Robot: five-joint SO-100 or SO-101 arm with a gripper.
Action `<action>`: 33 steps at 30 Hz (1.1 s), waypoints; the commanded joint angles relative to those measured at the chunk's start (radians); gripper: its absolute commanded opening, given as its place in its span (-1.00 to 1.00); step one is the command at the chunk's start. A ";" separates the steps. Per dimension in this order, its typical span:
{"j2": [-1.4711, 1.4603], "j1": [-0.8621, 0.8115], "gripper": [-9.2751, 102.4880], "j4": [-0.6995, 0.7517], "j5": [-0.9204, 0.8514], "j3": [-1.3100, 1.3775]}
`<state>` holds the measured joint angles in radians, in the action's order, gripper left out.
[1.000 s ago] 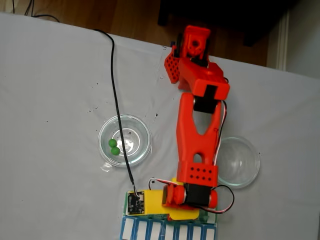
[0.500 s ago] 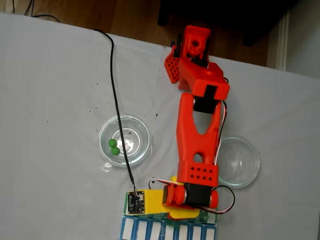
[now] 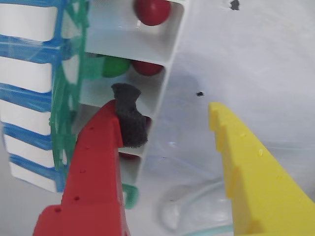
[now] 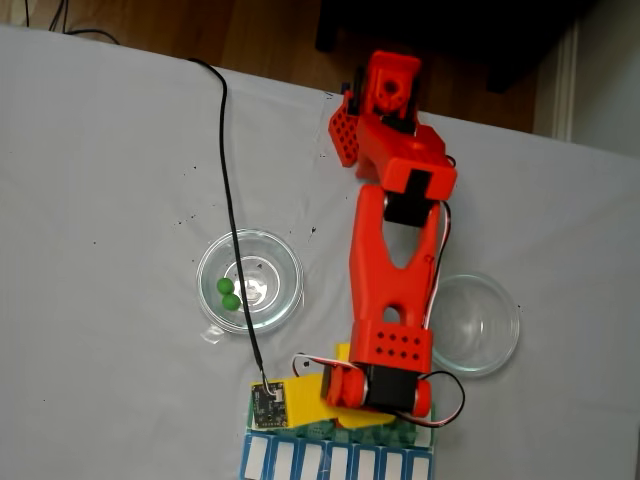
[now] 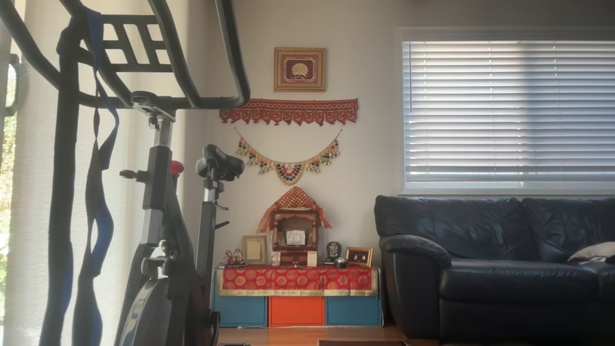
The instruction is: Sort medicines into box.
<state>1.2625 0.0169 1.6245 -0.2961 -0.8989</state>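
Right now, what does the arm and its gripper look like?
The arm is orange-red printed plastic with dotted holes, black motors and thin red, white and black wires. The gripper pairs a red finger padded with dark foam and a notched yellow finger.

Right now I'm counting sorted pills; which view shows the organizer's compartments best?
The wrist view: the organizer shows open compartments holding red pills and a green pill. In the fixed view, the arm covers most of it.
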 commanded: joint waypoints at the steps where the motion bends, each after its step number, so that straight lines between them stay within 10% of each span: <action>1: 0.172 -0.021 -0.58 0.051 -0.072 -0.009; 18: 0.609 -0.357 -0.82 -0.238 -0.313 -0.557; 33: 0.640 -0.497 -0.82 -0.503 -0.055 -0.798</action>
<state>1.7779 -0.4725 1.1612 -0.3927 -1.6997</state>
